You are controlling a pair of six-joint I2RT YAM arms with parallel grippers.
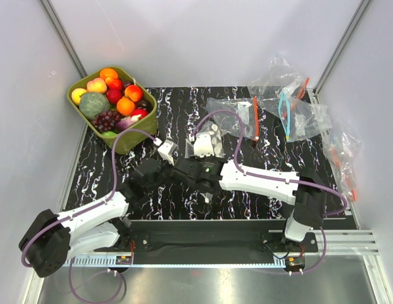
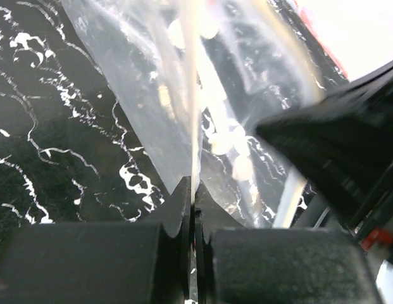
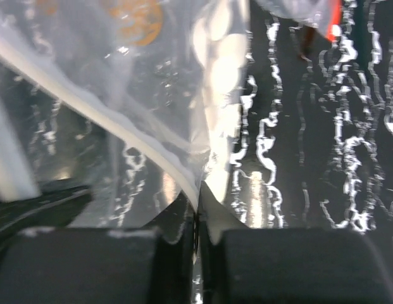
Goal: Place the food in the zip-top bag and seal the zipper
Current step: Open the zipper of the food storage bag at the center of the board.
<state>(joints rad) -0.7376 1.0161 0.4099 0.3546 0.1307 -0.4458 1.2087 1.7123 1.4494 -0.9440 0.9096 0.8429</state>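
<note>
Clear white-dotted plastic bag (image 2: 145,88) hangs mid-frame; your left end effector (image 2: 193,193) and right end effector (image 3: 197,206) each pinch its edge.

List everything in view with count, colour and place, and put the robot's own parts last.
food: many pieces; orange, red, yellow, green, dark purple; heaped in the tub
tub: one; olive green; far left corner of the table
zip-top bag: one; clear with white dots; mid-table, pinched by both grippers
undotted bags: several, exact count unclear; clear with orange or blue strips; far right of the table
table: one; black with white veining
left arm: one; white and black; reaching in from the near left
right arm: one; white and black; reaching in from the near right
left gripper: one; black; shut on the bag
right gripper: one; black; shut on the bag
</note>
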